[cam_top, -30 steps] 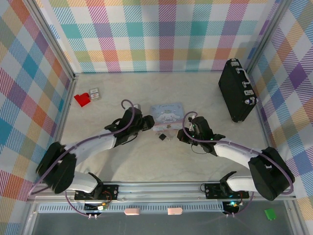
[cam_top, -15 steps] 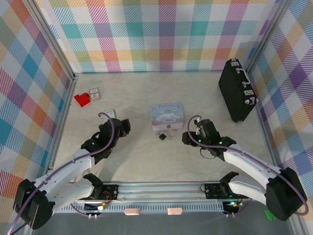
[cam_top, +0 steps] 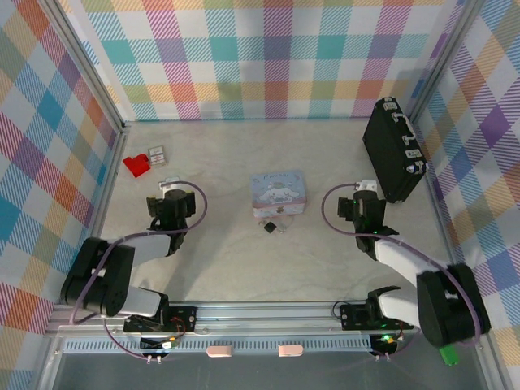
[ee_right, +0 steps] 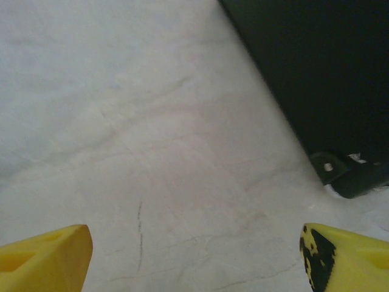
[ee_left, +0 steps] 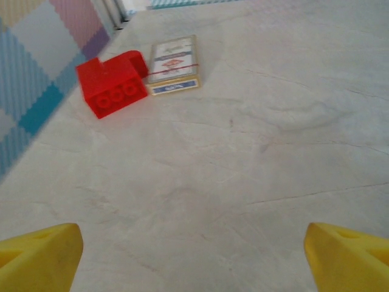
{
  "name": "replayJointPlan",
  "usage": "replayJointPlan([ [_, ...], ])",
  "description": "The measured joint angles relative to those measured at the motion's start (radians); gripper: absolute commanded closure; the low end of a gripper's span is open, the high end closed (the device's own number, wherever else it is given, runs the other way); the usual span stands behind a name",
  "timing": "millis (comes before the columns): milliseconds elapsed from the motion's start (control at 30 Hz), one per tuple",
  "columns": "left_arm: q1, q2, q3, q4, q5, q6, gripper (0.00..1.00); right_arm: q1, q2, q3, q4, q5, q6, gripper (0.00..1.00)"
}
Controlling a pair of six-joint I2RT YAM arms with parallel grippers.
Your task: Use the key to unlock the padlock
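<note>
Currently, item by item:

- Padlock (cam_top: 280,226): a tiny piece on the worktop (cam_top: 219,260), just in front of the pastel tin (cam_top: 279,193). A small dark bit (cam_top: 266,229) lies right beside it. It is too small in the top view to tell whether this bit is the key, or whether the shackle is open.
- Left pincer (ee_left: 193,258): yellow fingertips wide apart, nothing between them. It faces the red plastic piece (ee_left: 112,85) and the card pack (ee_left: 173,64), which touch near the left wall.
- Right pincer (ee_right: 194,255): fingertips likewise spread and empty, low over bare worktop, with a corner of the black briefcase (ee_right: 316,79) near on its right.
- Change: a second ago both arms reached in at the tin's front edge, close around the padlock. Half a second ago they were drawing off. Now each is folded back to its own side, well apart from the padlock.
- Reading: neither pincer carries anything, so no work on the lock is under way. This looks like either a finished job or a reset. If the lock remains shut, both arms need a fresh approach, one to steady the body and one to take the key.
</note>
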Motion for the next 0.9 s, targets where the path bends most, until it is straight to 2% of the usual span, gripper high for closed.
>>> replayJointPlan([
  [33,0.008,0.027,-0.011,0.044,0.027,0.003,0.00,-0.016,0.035,-0.011,0.049,-0.019,-0.014,0.12],
  [200,0.073,0.122,-0.027,0.182,0.183,0.006,0.00,-0.144,0.170,-0.032,0.314,-0.187,-0.047,0.11],
  [300,0.119,0.145,-0.020,0.198,0.261,-0.007,0.00,-0.221,0.272,-0.028,0.444,-0.284,-0.042,0.12],
  [333,0.128,0.146,-0.019,0.198,0.276,-0.013,0.00,-0.231,0.290,-0.025,0.444,-0.308,-0.042,0.11],
  [367,0.135,0.146,-0.017,0.200,0.291,-0.017,0.00,-0.235,0.302,-0.024,0.446,-0.333,-0.042,0.00],
  [533,0.140,0.146,-0.015,0.204,0.334,-0.024,0.00,-0.230,0.306,-0.002,0.455,-0.407,-0.050,0.01],
  [900,0.140,0.146,-0.014,0.206,0.353,-0.024,0.00,-0.229,0.306,0.008,0.467,-0.432,-0.050,0.01],
])
